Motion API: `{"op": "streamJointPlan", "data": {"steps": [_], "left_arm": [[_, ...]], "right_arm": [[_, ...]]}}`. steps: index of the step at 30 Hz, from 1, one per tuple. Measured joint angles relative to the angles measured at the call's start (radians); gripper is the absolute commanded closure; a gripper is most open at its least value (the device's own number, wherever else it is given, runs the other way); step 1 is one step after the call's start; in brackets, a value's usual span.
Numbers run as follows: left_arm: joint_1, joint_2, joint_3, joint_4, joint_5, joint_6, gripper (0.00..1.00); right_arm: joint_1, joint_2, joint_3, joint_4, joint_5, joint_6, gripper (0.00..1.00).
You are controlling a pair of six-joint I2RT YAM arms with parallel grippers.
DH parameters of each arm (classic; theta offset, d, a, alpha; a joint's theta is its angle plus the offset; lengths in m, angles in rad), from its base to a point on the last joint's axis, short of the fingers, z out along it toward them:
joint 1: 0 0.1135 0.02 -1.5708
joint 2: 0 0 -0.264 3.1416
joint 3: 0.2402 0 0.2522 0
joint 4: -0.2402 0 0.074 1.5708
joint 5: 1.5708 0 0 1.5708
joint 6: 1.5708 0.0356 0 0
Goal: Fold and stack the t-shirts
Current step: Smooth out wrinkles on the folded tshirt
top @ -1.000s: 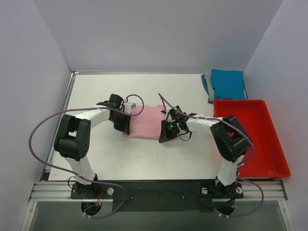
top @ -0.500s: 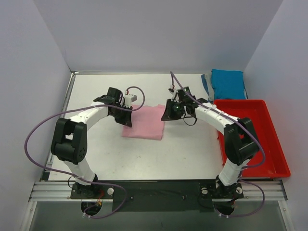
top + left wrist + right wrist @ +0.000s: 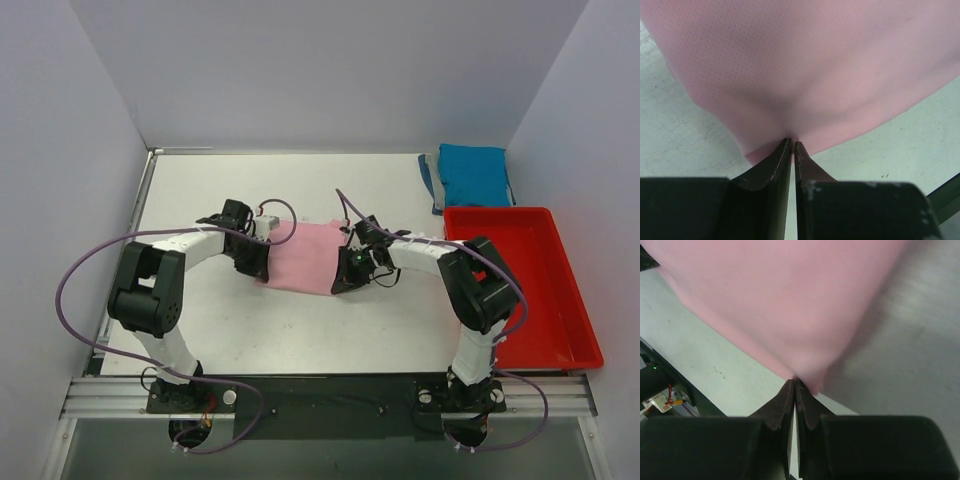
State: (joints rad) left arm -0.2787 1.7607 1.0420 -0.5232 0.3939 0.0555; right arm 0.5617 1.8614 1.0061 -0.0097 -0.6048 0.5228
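Note:
The pink t-shirt (image 3: 305,258) lies folded at the table's middle. My left gripper (image 3: 255,264) is at its left near corner and my right gripper (image 3: 345,277) at its right near corner. In the left wrist view the gripper (image 3: 791,143) is shut, pinching the edge of the pink cloth (image 3: 805,70). In the right wrist view the gripper (image 3: 795,382) is shut on a corner of the pink cloth (image 3: 785,300), which hangs a little above the table. The teal t-shirt (image 3: 472,174) lies folded at the back right, away from both grippers.
A red plastic tray (image 3: 560,330) stands along the right side, just in front of the teal shirt. Purple cables loop from both arms. Grey walls close in the table on three sides.
Half a second ago both grippers were at the pink shirt's left and right sides. Both are now at the near corners, with pink cloth in their tips.

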Motion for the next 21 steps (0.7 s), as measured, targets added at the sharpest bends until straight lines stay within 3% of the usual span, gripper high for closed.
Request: {"op": "streamJointPlan", "data": {"steps": [3, 4, 6, 8, 11, 15, 21], "left_arm": [[0.000, 0.001, 0.006, -0.006, 0.000, 0.006, 0.79], [0.000, 0.002, 0.017, -0.021, 0.000, 0.010, 0.78], [0.002, 0.003, 0.045, -0.047, 0.002, 0.018, 0.75], [0.004, 0.003, 0.085, -0.072, 0.015, 0.027, 0.74], [0.007, 0.001, 0.142, -0.082, 0.041, 0.027, 0.71], [0.015, -0.002, 0.171, -0.067, 0.056, 0.007, 0.71], [0.030, 0.045, 0.170, -0.031, 0.041, -0.026, 0.70]], "right_arm": [[-0.018, -0.044, -0.020, -0.051, 0.027, -0.019, 0.96], [-0.026, -0.061, -0.020, -0.082, 0.039, -0.031, 0.82], [-0.045, -0.096, -0.019, -0.119, 0.051, -0.042, 0.65], [-0.079, -0.132, -0.003, -0.154, 0.056, -0.048, 0.53], [-0.146, -0.134, 0.070, -0.174, 0.067, -0.042, 0.43], [-0.203, -0.045, 0.180, -0.143, 0.055, 0.008, 0.41], [-0.208, 0.120, 0.206, -0.066, -0.016, 0.150, 0.41]]}}
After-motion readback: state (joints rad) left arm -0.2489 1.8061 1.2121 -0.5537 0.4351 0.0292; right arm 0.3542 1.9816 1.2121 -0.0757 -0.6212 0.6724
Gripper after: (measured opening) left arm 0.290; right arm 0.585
